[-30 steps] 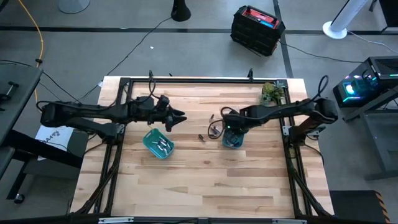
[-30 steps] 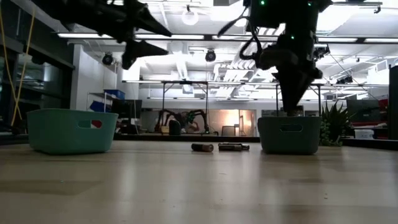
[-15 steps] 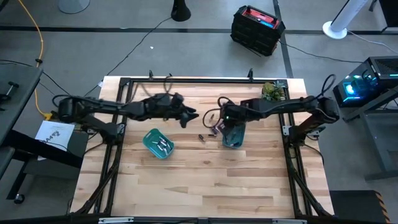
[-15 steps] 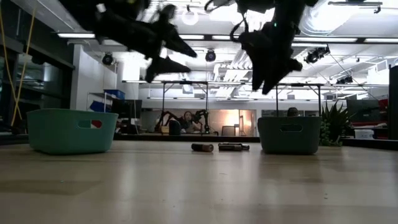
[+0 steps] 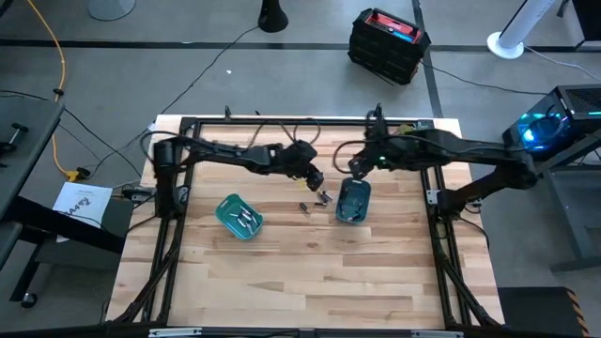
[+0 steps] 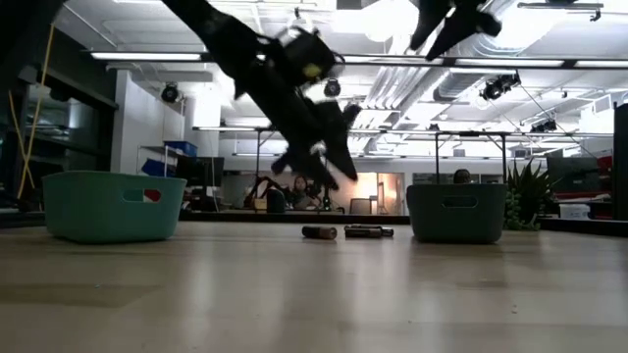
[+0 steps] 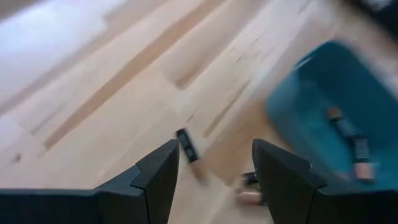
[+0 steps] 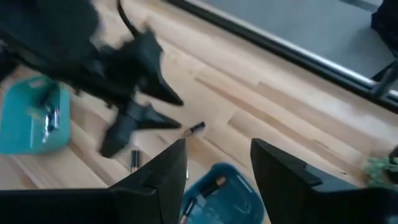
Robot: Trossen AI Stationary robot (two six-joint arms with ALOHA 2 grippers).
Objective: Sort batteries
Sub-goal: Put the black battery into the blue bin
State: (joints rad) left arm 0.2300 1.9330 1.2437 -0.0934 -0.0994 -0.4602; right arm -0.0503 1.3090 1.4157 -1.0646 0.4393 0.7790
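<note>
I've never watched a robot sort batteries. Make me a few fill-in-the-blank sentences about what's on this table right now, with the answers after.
1. The number of teal bins on the wooden table is ____.
2. The loose batteries lie on the table ____ the two bins.
3. The left gripper hangs just above them with its fingers ____.
4. The right gripper is raised near the bin on the ____ side.

Answers: two; between; open; right

We are seeing small dark cylindrical batteries (image 5: 304, 207) lying flat on the counter (image 5: 282, 272) between two teal bins; more are resting inside the left bin (image 5: 238, 217) and the right bin (image 5: 354, 201).
</note>
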